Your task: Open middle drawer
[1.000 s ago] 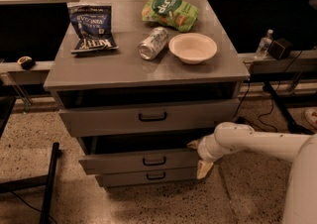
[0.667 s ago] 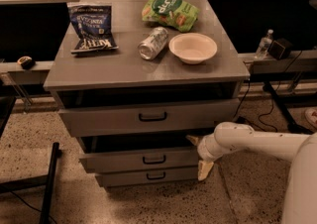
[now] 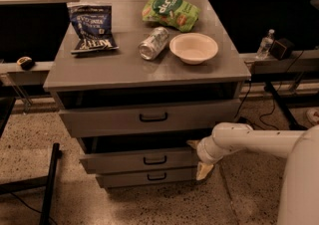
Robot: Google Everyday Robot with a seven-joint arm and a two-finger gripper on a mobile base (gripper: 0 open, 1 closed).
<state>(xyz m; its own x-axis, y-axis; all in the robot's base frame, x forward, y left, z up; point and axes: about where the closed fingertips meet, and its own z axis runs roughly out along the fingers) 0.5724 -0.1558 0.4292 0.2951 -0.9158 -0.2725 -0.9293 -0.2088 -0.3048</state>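
Observation:
The middle drawer (image 3: 149,160) is a grey front with a small black bar handle, between the tall top drawer (image 3: 149,117) and the slim bottom drawer (image 3: 149,176). The top two stand pulled out a little, with a dark gap above the middle one. My gripper (image 3: 198,158), on a white arm coming from the right, is at the right end of the middle drawer's front. It is open, with one yellowish finger (image 3: 193,144) above the front's corner and the other (image 3: 204,171) below it.
On the cabinet top (image 3: 99,69) lie a blue chip bag (image 3: 90,26), a green chip bag (image 3: 171,11), a can on its side (image 3: 153,43) and a white bowl (image 3: 194,48). A black stand (image 3: 50,179) is at the left. Cables and a bottle (image 3: 264,45) are at the right.
Nothing has visibly changed; the gripper stays at the right end of the middle drawer and the drawers have not moved.

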